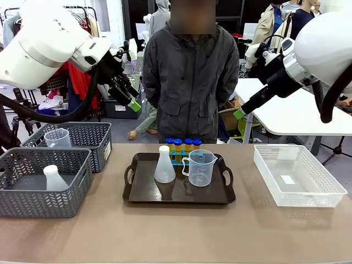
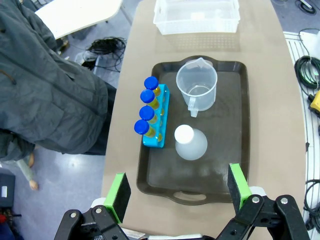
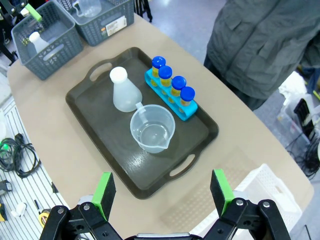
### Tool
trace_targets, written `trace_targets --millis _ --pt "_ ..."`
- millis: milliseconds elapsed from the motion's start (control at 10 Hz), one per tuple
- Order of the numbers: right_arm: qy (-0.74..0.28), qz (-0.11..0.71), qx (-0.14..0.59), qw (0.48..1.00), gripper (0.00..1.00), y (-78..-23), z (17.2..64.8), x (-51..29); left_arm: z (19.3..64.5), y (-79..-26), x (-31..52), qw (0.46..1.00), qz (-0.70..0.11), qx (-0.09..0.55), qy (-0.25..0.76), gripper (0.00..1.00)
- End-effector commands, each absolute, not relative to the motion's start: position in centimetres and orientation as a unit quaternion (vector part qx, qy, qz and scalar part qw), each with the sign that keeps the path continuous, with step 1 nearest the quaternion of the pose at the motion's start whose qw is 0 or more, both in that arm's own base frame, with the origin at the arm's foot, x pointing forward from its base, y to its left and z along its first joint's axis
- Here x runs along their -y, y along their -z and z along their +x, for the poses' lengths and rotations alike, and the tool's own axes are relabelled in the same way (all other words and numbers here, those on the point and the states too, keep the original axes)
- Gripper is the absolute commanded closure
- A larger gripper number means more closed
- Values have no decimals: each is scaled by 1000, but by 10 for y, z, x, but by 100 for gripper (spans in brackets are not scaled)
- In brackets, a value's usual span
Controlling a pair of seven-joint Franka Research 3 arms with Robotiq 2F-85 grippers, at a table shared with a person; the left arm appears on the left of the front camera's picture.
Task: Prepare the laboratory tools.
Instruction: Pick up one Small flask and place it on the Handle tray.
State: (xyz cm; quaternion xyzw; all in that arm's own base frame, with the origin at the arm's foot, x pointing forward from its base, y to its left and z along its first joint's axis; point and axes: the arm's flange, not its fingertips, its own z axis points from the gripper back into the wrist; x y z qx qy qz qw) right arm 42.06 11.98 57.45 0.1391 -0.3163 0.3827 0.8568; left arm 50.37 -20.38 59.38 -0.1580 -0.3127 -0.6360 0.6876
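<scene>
A black tray (image 1: 179, 197) sits at the middle of the tan counter (image 1: 176, 236). On it stand a white flask (image 1: 164, 165), upright, and just beside it a clear beaker (image 1: 201, 168) with its handle turned toward the flask. Along the tray's far edge, on the person's side, a blue rack (image 2: 156, 120) holds four yellow-filled tubes (image 1: 183, 146) with blue caps, all upright in a row.

The left gripper (image 1: 129, 94) is raised above the counter's left side, well clear of the tray. In the left wrist view its fingers (image 2: 118, 194) stand wide apart with nothing between them; state: released. The right gripper (image 1: 242, 113) is likewise raised above the counter's right side. In the right wrist view its fingers (image 3: 104, 192) are spread wide to the right of the tray, holding nothing; state: released.

Two grey baskets occupy the counter's left end. The near basket (image 1: 44, 184) contains a second white flask (image 1: 54, 179); the far basket (image 1: 74, 140) contains a second clear beaker (image 1: 57, 137). A clear plastic bin (image 1: 297, 176) rests at the right end of the counter.

A person (image 1: 190, 77) in a dark grey jacket stands at the far side, directly behind the tray; the hands are out of sight.
</scene>
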Motion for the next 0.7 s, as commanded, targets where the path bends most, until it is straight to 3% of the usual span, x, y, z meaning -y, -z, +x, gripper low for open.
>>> trace_targets --millis 0,600 --pt "-383 149 320 854 0 -575 422 -120 503 -595 202 688 -157 314 635 0" --pt "-383 149 320 854 0 -575 422 -120 503 -595 202 688 -157 314 635 0"
